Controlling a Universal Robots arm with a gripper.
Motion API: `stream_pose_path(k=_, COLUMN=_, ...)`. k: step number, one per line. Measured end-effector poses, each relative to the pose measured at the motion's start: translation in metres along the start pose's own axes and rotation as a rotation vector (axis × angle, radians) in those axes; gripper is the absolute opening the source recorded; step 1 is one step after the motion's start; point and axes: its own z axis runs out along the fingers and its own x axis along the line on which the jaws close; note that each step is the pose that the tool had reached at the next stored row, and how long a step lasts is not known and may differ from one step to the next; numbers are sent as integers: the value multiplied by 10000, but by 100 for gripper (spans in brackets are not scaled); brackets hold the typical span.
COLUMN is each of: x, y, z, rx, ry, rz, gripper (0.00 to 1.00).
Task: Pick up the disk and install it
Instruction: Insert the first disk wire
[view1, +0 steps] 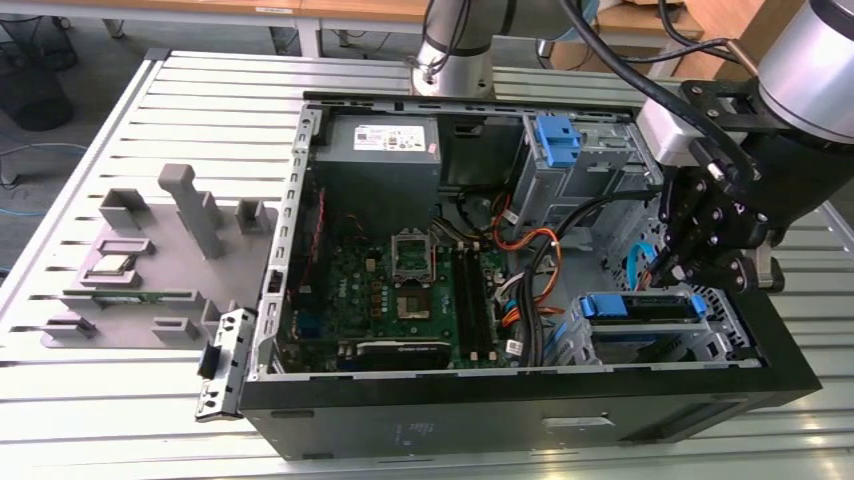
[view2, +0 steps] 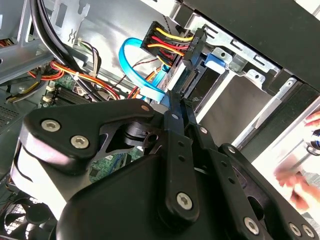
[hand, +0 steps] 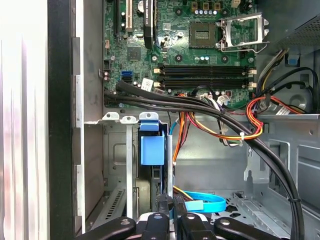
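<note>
Lying open on a ribbed metal table (view1: 160, 90): one black steel case (view1: 534, 420), side panel off, rectangular, with a green motherboard (view1: 400, 290) flat on its floor. All places below are given from the case.

Claw (view1: 663, 272): matte black linkage arms with bright screw heads, inside the case at the corner on the exterior view's right. In the first wrist view the fingers (hand: 164, 206) stand narrowly parted, nearly closed, gripping nothing that can be made out.

Disk (view1: 641, 308): flat, rectangular, seated in the drive bay at that same corner; blue plastic bracket on its edge, smooth and glossy. It sits just below and beside the claw tips; contact cannot be told. In the first wrist view its blue tab (hand: 151, 149) stands directly ahead of the fingers.

Cables: thick black bundle (hand: 215, 117); thin red, orange and yellow wires (hand: 250, 131); flat blue ribbon (hand: 205, 204), all inside the case.

Grey moulded parts tray (view1: 147, 270): on the table beside the case, blocky uprights.
</note>
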Motion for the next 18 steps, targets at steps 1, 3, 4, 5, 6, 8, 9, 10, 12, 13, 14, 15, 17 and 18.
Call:
stream_pose_path(k=1, x=0, y=0, z=0, rx=0, ry=0, rz=-1, gripper=16)
stream_pose_path(k=3, x=0, y=0, z=0, rx=0, ry=0, rz=-1, gripper=16)
stream_pose_path(k=4, x=0, y=0, z=-1, rx=0, ry=1, rz=-2, gripper=16)
stream_pose_path(k=5, x=-1, y=0, z=0, rx=0, ry=2, rz=-1, gripper=16)
stream_pose_path(k=6, x=-1, y=0, z=4, rx=0, ry=1, rz=-1, gripper=16)
stream_pose_path(k=8, x=-1, y=0, z=4, rx=0, ry=3, rz=-1, gripper=16)
stream_pose_path(k=9, x=0, y=0, z=5, rx=0, ry=2, rz=-1, gripper=16)
stream_pose_path(k=10, x=0, y=0, z=5, rx=0, ry=2, rz=-1, gripper=16)
stream_pose_path(k=12, x=0, y=1, z=5, rx=0, ry=2, rz=-1, gripper=16)
stream_pose_path(k=13, x=0, y=5, z=7, rx=0, ry=1, rz=0, gripper=16)
stream_pose_path(k=14, x=0, y=8, z=7, rx=1, ry=0, rz=0, gripper=16)
stream_pose_path(k=15, x=1, y=9, z=8, rx=1, ry=0, rz=-1, gripper=16)
stream_pose_path(k=17, x=0, y=9, z=9, rx=1, ry=1, rz=-2, gripper=16)
stream_pose_path(k=18, x=-1, y=10, z=13, rx=1, ry=0, rz=-2, gripper=16)
